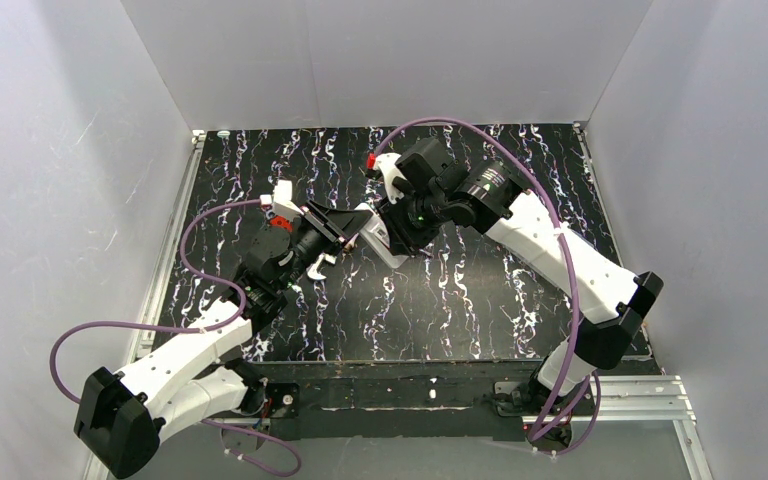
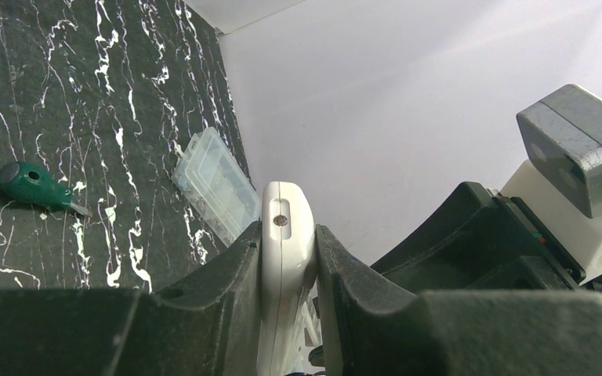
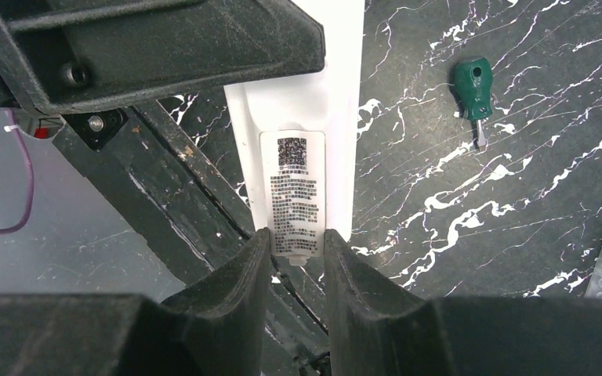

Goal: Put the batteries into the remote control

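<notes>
Counter (image 1: 480,300) of black, white-veined stone spans the booth, with both arms reaching in over its middle. The left arm (image 1: 190,350) comes from the near left corner and the right arm (image 1: 560,250) from the near right, and their tips meet above the centre.

The remote control (image 2: 286,235) hangs between them, off the surface and carried at its two ends. The left end effector (image 2: 288,244) is clamped on one end, with a black finger pressed flat against each side of the white body (a small screw hole shows in the end face). The right end effector (image 3: 291,244) straddles the far end of the remote's back, its fingers (image 3: 243,274) close on either side of a narrow panel bearing a printed label. Whether they actually pinch that panel I cannot tell.

A clear plastic box (image 2: 215,184) lies on the stone near the right wall. A green-handled screwdriver (image 3: 470,82) lies apart from it.
</notes>
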